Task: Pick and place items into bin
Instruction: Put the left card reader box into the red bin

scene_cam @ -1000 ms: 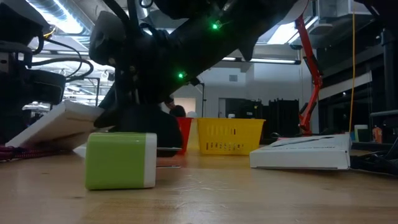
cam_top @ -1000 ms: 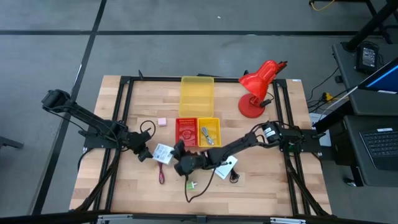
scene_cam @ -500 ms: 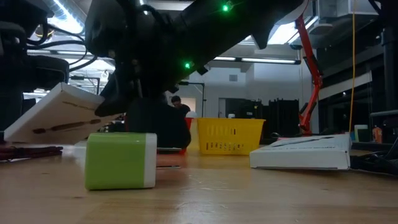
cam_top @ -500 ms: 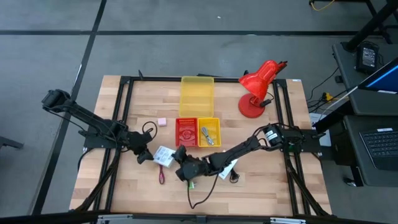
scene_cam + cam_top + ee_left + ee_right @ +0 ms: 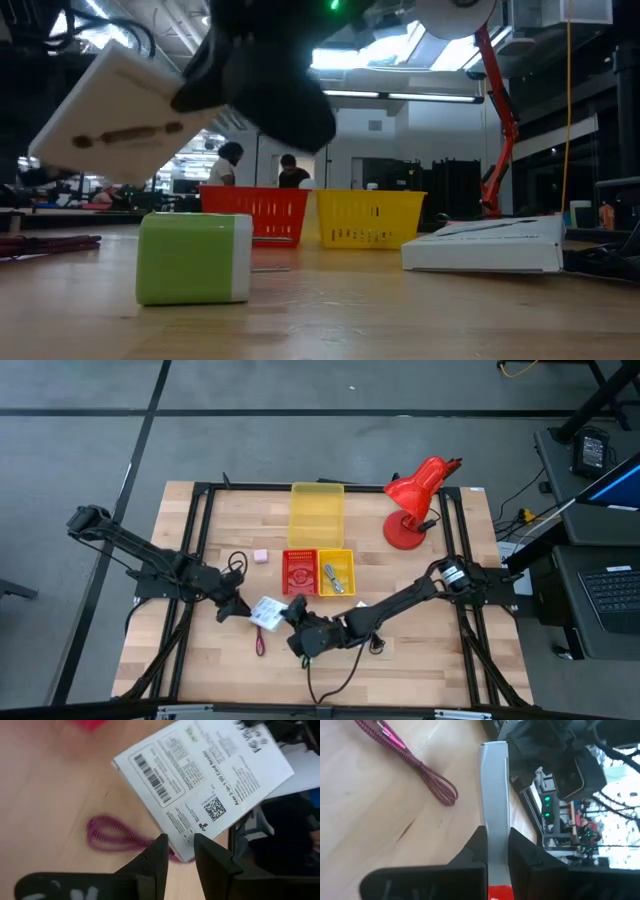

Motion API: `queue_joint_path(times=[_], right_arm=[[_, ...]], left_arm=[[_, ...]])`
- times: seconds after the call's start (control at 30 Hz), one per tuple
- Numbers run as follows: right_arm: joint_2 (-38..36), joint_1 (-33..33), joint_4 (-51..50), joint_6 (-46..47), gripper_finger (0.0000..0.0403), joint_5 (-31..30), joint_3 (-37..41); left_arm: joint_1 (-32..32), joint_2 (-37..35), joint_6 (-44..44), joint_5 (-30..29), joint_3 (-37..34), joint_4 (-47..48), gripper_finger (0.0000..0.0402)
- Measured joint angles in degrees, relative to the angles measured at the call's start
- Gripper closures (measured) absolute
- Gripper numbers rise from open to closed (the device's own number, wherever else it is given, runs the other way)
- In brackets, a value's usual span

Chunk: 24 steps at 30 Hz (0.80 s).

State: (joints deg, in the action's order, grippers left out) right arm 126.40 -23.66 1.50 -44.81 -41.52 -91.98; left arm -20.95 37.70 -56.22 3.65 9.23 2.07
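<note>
two grippers, right gripper (image 5: 496,851) clamped on white packet (image 5: 494,795) edge, left gripper (image 5: 178,851) slightly parted, empty, beside it

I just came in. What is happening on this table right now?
The right gripper is clamped on the edge of a white printed packet and holds it tilted above the wooden table. The left gripper sits at the same packet's corner, fingers open, not gripping it. A green block lies loose on the table.

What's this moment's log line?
right pincer: gripping white packet, lifted | left pincer: open beside it | green block: on table
</note>
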Motion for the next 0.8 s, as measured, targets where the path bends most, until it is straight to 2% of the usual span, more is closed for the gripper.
queue_joint_path(times=[0.2, 0.3, 0.5, 0.63, 0.8], right_arm=[[-5.21, -0.63, -9.27, 11.01, 0.0378, 0.04, -0.11], [-8.21, -0.93, -14.29, 15.55, 0.0379, 1.3, -0.12], [-13.96, -0.98, -23.96, 26.66, 0.0381, 1.32, -0.11], [-16.67, -0.69, -28.01, 31.38, 0.0381, 0.96, 1.29], [-18.11, -0.44, -30.89, 34.64, 0.0381, -2.43, 1.98]], left_arm=[[0.02, -1.61, 7.22, -4.63, 0.0, -6.24, 0.0316], [0.14, -1.75, 11.18, -7.85, 0.59, -13.0, 0.0316], [0.09, -1.67, 26.17, -10.9, 0.42, -25.67, 0.0316], [0.09, -1.38, 32.98, -15.21, 0.36, -27.39, 0.0316], [0.07, 0.84, 39.44, -22.28, 0.2, -27.92, 0.032]])
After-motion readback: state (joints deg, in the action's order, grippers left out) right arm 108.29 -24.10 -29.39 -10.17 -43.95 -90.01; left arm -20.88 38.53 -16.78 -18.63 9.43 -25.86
